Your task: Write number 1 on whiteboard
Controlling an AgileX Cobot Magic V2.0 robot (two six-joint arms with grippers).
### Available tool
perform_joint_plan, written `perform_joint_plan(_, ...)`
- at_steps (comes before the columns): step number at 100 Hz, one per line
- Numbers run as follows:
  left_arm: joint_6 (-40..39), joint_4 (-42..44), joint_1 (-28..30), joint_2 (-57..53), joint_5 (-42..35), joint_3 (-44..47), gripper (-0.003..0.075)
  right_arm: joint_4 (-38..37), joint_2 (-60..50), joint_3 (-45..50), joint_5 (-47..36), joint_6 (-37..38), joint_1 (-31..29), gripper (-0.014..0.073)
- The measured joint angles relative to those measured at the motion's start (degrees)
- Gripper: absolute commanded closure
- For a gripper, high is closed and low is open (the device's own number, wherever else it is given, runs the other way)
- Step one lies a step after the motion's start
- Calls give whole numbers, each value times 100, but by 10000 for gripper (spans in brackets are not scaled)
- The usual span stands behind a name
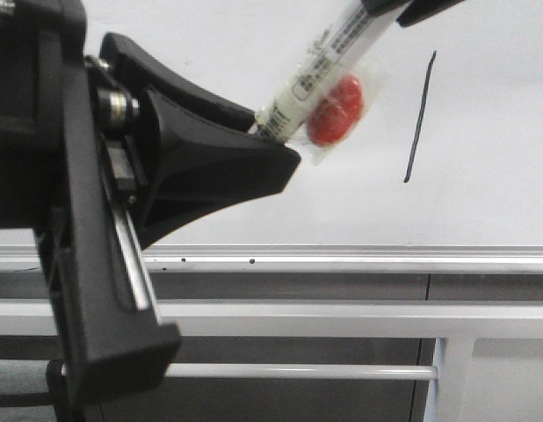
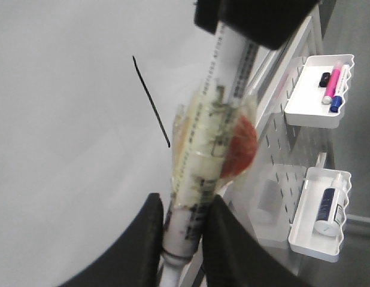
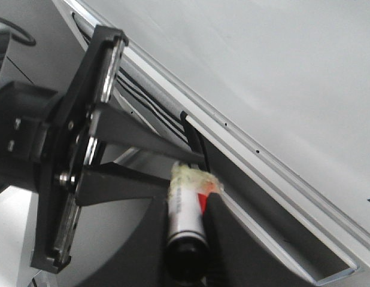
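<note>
The left gripper (image 1: 270,134) pinches one end of a marker (image 1: 329,66); the right gripper (image 3: 188,236) clamps its black-capped end. Its printed label is unreadable. Behind, right of the marker, the stroke (image 1: 420,117) stands on the whiteboard (image 1: 491,176).

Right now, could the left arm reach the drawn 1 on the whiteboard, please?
Probably not freely: the left tool grips the marker, which the right tool also holds, between it and the 1.
</note>
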Motion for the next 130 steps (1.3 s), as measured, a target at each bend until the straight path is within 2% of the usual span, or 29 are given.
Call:
perform_joint_plan(18,61,41,0,2,13,0,741,0,0,-4,1,0,0,630)
perform_joint_plan(23,74,-8,0,2,13,0,741,0,0,-4,-15,0,0,593)
perform_joint_plan(28,74,-123,0,2,-26,0,741,0,-10,-4,-81,0,0,511)
perform_joint_plan(40,-271,-711,0,2,-174,-4,741,-11,-125,-4,-280,0,0,211)
perform_joint_plan(44,-440,-946,0,2,-233,-4,741,-43,-206,-4,-318,0,0,153)
perform_joint_plan(47,-602,-1106,0,2,-275,-4,741,-93,-264,-4,-330,0,0,143)
perform_joint_plan(51,-739,-1197,0,2,-325,-4,741,-168,-352,-4,-330,0,0,160)
perform_joint_plan(56,-942,-1259,0,2,-407,-4,741,-269,-457,-4,-317,0,0,237)
perform_joint_plan(63,-1182,-1298,0,2,-520,17,741,-351,-624,-4,-211,0,0,449)
perform_joint_plan(68,-1315,-1326,0,2,-594,44,741,-404,-753,-4,-68,0,0,654)
perform_joint_plan(69,-1330,-1341,0,2,-597,58,741,-404,-792,-4,-24,0,0,667)
perform_joint_plan(81,-1489,-1636,-172,2,-944,231,741,-488,-1123,-4,303,0,0,650)
perform_joint_plan(93,-1511,-2313,-603,2,-1534,508,741,-751,-1452,-4,492,0,0,649)
perform_joint_plan(107,-1494,-3397,-1268,35,-2363,798,741,-1159,-1844,202,514,0,0,646)
perform_joint_plan(130,-1027,-5335,-2376,530,-3353,851,741,-1646,-2498,903,264,46,0,636)
